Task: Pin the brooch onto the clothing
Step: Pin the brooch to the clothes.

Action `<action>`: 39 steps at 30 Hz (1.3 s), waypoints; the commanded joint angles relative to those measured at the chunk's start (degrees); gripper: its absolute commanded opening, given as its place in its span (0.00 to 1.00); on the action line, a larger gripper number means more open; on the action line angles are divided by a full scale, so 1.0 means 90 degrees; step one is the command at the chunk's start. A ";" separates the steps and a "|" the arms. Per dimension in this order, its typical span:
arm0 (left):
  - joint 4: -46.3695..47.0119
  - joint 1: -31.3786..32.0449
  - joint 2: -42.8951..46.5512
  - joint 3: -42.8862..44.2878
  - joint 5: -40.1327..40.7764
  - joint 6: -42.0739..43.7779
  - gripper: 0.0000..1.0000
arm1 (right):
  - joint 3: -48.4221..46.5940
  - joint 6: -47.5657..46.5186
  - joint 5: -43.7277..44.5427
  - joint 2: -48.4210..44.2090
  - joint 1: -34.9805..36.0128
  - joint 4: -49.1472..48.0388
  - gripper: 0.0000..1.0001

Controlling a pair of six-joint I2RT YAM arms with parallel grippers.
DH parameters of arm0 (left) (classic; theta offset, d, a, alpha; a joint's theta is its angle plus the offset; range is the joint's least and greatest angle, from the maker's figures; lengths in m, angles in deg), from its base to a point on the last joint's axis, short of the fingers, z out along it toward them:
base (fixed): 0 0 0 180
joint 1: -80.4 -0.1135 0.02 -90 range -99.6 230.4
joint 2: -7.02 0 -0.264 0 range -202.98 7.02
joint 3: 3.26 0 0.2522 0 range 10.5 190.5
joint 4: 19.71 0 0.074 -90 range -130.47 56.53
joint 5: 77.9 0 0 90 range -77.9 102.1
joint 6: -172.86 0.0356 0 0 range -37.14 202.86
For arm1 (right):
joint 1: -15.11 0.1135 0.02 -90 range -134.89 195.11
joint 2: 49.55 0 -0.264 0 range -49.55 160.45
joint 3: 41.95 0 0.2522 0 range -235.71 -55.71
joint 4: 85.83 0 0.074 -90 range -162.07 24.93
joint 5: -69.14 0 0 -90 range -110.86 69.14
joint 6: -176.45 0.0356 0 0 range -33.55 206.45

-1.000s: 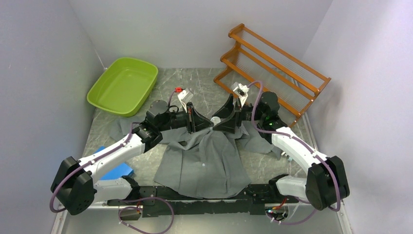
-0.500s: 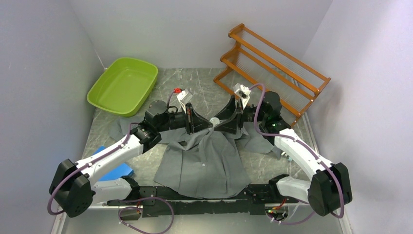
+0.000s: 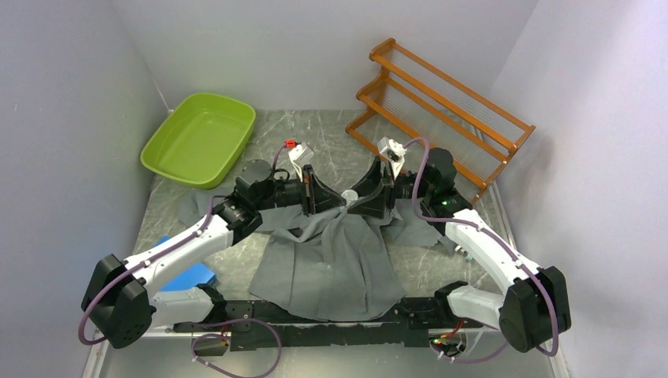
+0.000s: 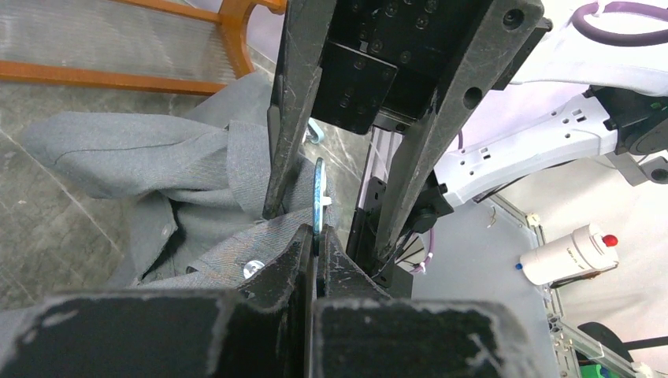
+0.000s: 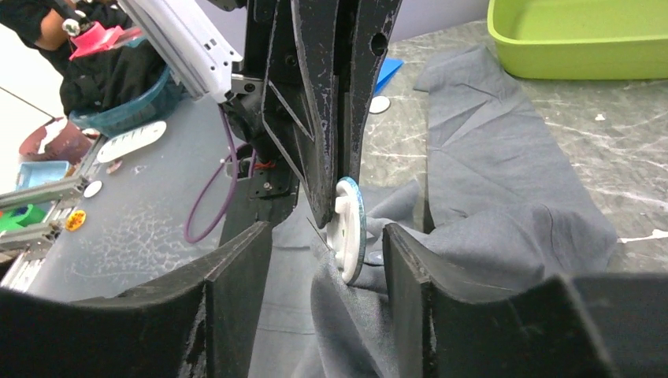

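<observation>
Left end effector (image 4: 317,236) clenched on brooch (image 5: 349,230) edge; brooch stands between released right end effector (image 5: 327,236) fingers, just above shirt (image 3: 331,268).

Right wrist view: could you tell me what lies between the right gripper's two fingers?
The brooch, pinched by the shut left gripper, sits between them over the bunched shirt; the right wrist view shows it.

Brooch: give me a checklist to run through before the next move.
1. Hold: left gripper shut on brooch, ok.
2. Room: right gripper open, one finger on each side of brooch, ok.
3. Cloth: shirt gathered up against brooch, ok.
4. Brooch fastened through shirt: cannot tell.
</observation>
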 commanded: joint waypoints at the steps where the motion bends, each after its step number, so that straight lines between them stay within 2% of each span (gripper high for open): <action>1: 0.0293 0.0032 0.0117 0.0334 -0.0155 0.0138 0.03 | -0.0202 -0.0443 -0.0225 -0.0156 -0.0010 0.0137 0.54; 4: 0.0197 0.0032 0.0146 0.0343 -0.0152 0.0166 0.03 | -0.0122 -0.0427 -0.0103 -0.0316 -0.0010 0.0082 0.39; 13: 0.0124 0.0031 0.0158 0.0359 -0.0111 0.0190 0.03 | -0.0116 -0.0497 0.0142 -0.0589 -0.0020 0.0191 0.31; 14: 0.0130 0.0030 0.0157 0.0349 -0.0104 0.0181 0.03 | -0.0111 -0.0493 0.0138 -0.0595 -0.0020 0.0195 0.31; 18: 0.0109 0.0032 0.0205 0.0326 -0.0105 0.0175 0.03 | -0.0120 -0.0530 0.0122 -0.0654 -0.0025 0.0264 0.46; 20: 0.0097 0.0030 0.0225 0.0315 -0.0069 0.0194 0.03 | -0.0143 -0.0573 0.0110 -0.0671 -0.0030 0.0336 0.45; 22: 0.0057 0.0032 0.0236 0.0326 -0.0030 0.0205 0.03 | -0.0156 -0.0581 0.0104 -0.0668 -0.0030 0.0341 0.31; 23: 0.0044 0.0030 0.0235 0.0340 -0.0033 0.0207 0.03 | -0.0156 -0.0585 0.0094 -0.0661 -0.0030 0.0331 0.29; 32: 0.0058 0.0032 0.0263 0.0344 -0.0072 0.0153 0.03 | -0.0186 -0.0464 0.0080 -0.0526 -0.0030 0.0239 0.18; 39: 0.0035 0.0042 0.0241 0.0396 -0.0075 0.0139 0.02 | -0.0495 -0.0676 0.0539 -0.0256 0.0004 0.0992 0.06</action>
